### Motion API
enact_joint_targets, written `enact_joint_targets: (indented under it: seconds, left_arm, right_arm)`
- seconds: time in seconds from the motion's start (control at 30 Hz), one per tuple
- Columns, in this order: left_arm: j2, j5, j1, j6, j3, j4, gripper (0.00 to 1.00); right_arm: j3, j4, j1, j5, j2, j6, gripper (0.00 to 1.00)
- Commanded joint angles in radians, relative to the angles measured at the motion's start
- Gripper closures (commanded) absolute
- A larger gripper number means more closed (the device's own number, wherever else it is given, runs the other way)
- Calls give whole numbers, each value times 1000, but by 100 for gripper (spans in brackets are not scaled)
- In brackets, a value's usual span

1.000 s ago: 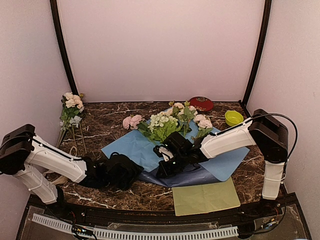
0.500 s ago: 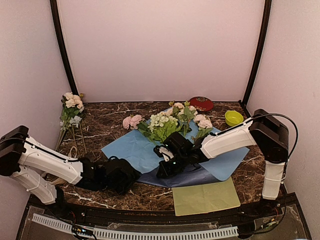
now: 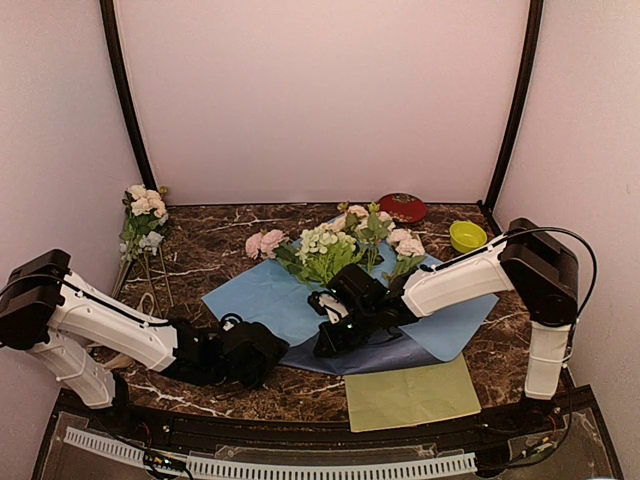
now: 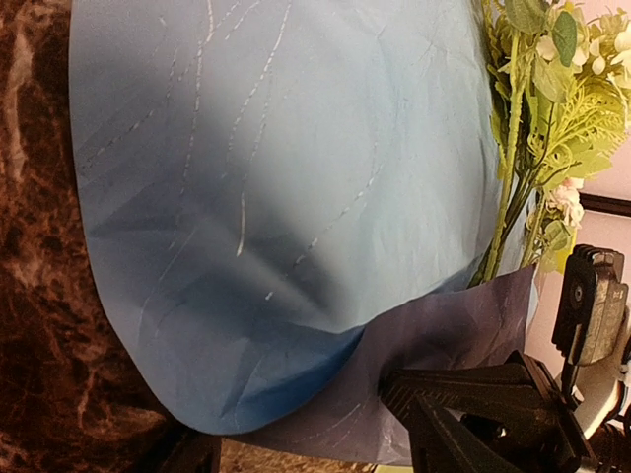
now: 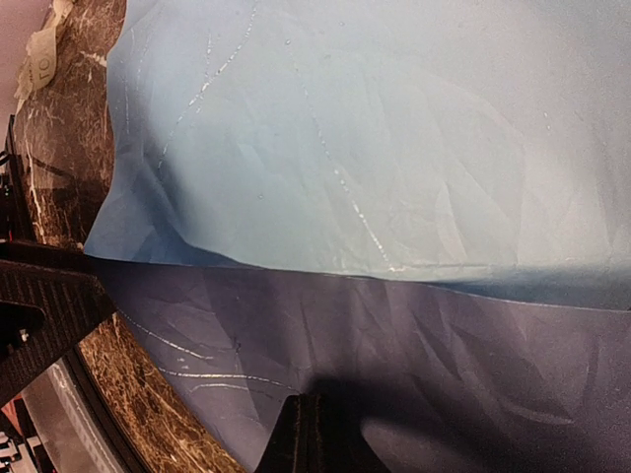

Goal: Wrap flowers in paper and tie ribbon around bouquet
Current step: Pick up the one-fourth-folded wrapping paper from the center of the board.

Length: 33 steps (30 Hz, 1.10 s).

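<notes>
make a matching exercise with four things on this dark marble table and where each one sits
Things:
1. small lime-green bowl
2. round red dish
3. flat yellow-green sheet
4. large blue paper sheet

Places:
A. middle, under the pink and cream flowers
B. near edge, right of middle
C. far right side
D. rear, just behind the flower heads

Pairs: 1-C, 2-D, 3-B, 4-A

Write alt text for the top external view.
The right gripper pinches the near edge of the paper, folded navy side up; the flowers lie on its far side. The left gripper is open at the paper's near-left corner.
</notes>
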Motion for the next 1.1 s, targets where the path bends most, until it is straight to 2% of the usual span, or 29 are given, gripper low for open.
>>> enact_joint_targets:
  seconds: [0.0,0.17,0.33,0.53,0.7,0.87,1.07]
  left_arm:
    - [51,-59,5,3,-9,-125,33]
    - [36,-123,8,43,-54,-42,42]
    - [45,-136,8,88,-3,-96,52]
    - [45,-140,8,65,-14,-104,79]
    - [43,-167,8,127,33,-147,100]
    - [38,-183,8,174,95,-246,100]
    - [45,-193,8,320,162,-252,100]
  right_arm:
    - [-20,-45,-1,9,-17,-10,100]
    - [-21,-46,0,11,-18,-9,100]
    - [-21,-47,0,9,-17,-14,100]
    - [-23,-48,-1,10,-18,-10,100]
    - [-28,-45,0,7,-12,-1,100]
    - [-45,-14,-5,-4,-18,19,100]
    - [-59,36,-18,-41,-11,43,100]
